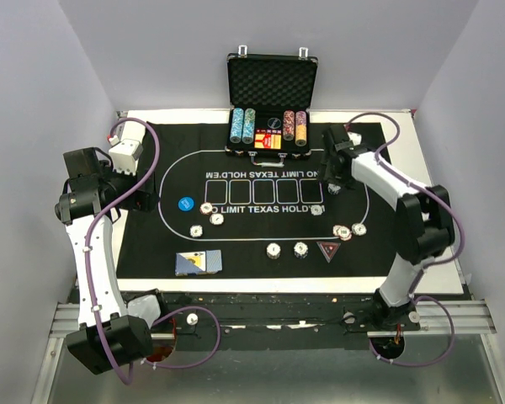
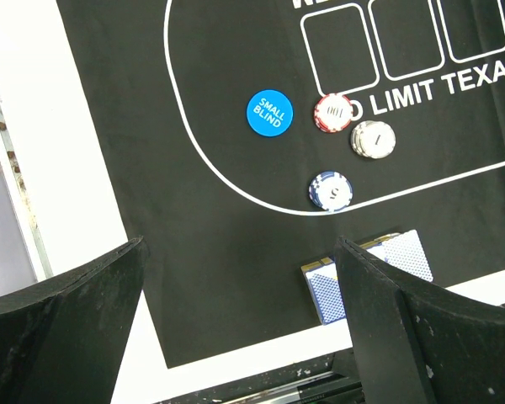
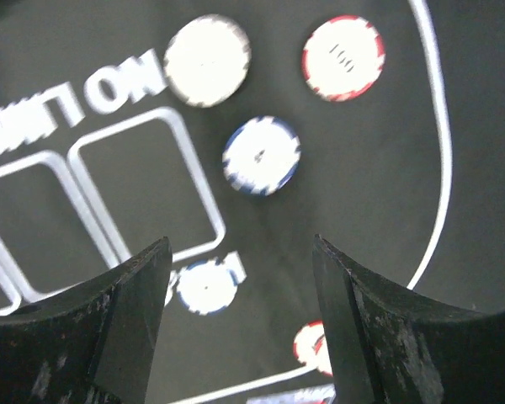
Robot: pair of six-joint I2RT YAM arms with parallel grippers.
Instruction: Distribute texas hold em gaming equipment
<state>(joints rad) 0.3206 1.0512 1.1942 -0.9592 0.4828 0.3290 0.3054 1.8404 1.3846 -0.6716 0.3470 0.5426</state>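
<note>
Right gripper point(image 3: 241, 244): jaws apart, nothing between them.
Likely target: blue-edged poker chip point(image 3: 262, 155), flat on the black mat point(image 3: 370, 210), just ahead of the fingertips and in line with the gap.
Axis: round, so no long axis and no heading.
Nearer arm: right.
Left gripper point(image 2: 240, 244): wide open, empty; playing cards point(image 2: 322, 296) partly hidden behind one finger.
</note>
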